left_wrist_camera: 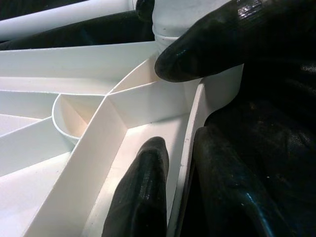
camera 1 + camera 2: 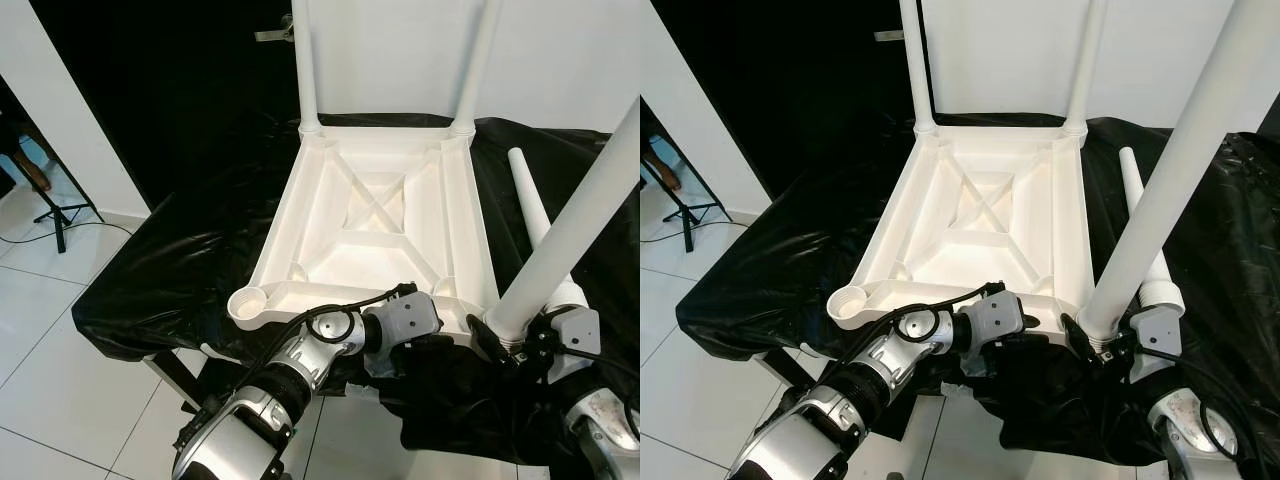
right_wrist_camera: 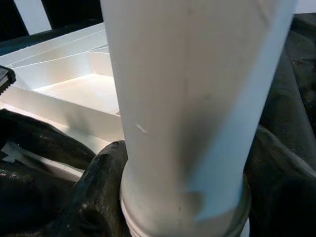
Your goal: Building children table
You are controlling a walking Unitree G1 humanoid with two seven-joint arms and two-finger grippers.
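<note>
Cross-threading is the risk we flag: the right gripper clamps a tilted leg at the near-right socket of the inverted tabletop on the draped bench. Our left gripper pinches the rim; its wrist view confirms this grip.

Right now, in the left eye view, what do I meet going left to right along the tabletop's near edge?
Empty leg socket → left hand on the tabletop rim → leg held by the right hand.
</note>
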